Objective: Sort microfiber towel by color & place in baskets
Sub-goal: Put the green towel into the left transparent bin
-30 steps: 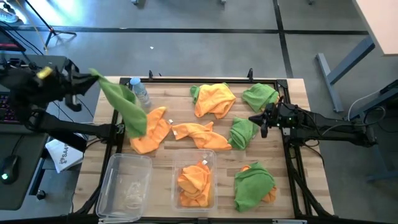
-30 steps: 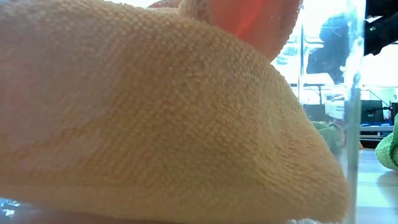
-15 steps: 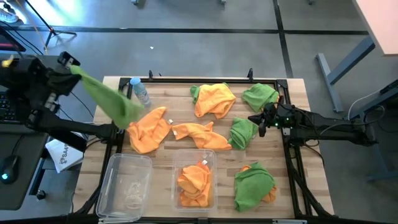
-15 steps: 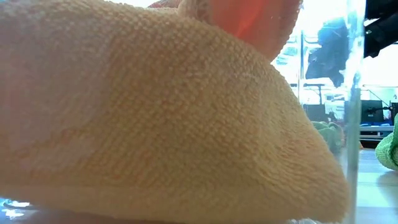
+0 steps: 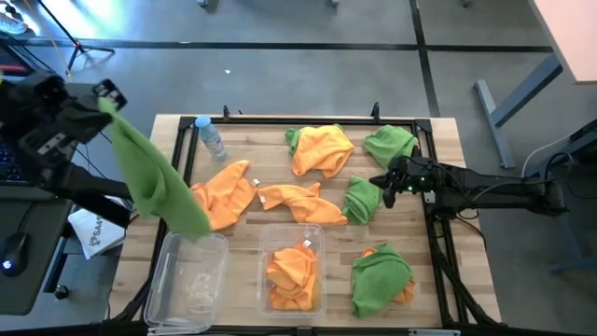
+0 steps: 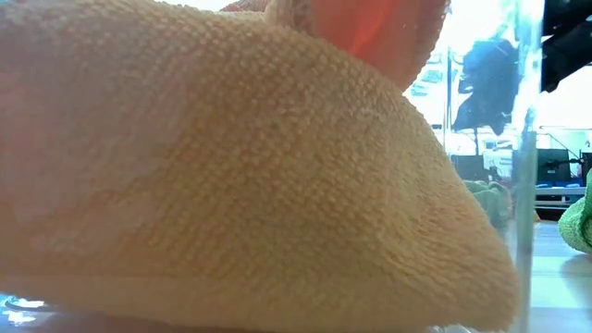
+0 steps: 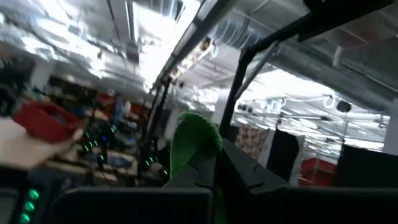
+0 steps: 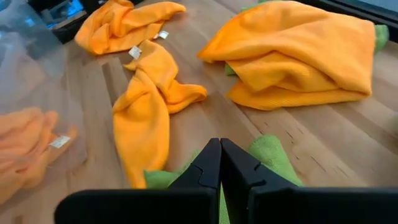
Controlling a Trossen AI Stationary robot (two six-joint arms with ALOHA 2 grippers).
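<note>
My left gripper [image 5: 103,98] is raised beyond the table's left edge, shut on a green towel [image 5: 159,182]. The towel's lower end [image 5: 194,224] hangs at the far end of the empty left tub [image 5: 187,280]. The middle tub [image 5: 322,245] holds orange towels [image 5: 294,271], which fill the low view [image 6: 231,185]. My right gripper [image 5: 390,183] is shut, over a green towel [image 5: 362,199] at the table's right. Orange towels [image 5: 224,196] [image 5: 300,203] [image 5: 322,149] and green ones [image 5: 390,142] [image 5: 381,278] lie loose on the table. My left gripper pinches the green towel's upper end [image 7: 193,140] between its two fingers. The towel is lifted clear and hangs slack below the gripper, slanting toward the table. My right gripper's shut fingertips [image 8: 219,155] are over the green towel [image 8: 273,155]; I cannot tell whether they touch it.
A small water bottle [image 5: 211,138] lies near the table's far-left corner. A white packet [image 5: 93,233] sits off the table's left side. Black frame rails [image 5: 438,243] run along the table's edges. Bare wood shows between the towels.
My left gripper has moved left, away from the table's left edge, still holding the green towel. The towel has swung with it, and its lower end now hangs at the empty tub's far end. My right gripper has barely moved.
</note>
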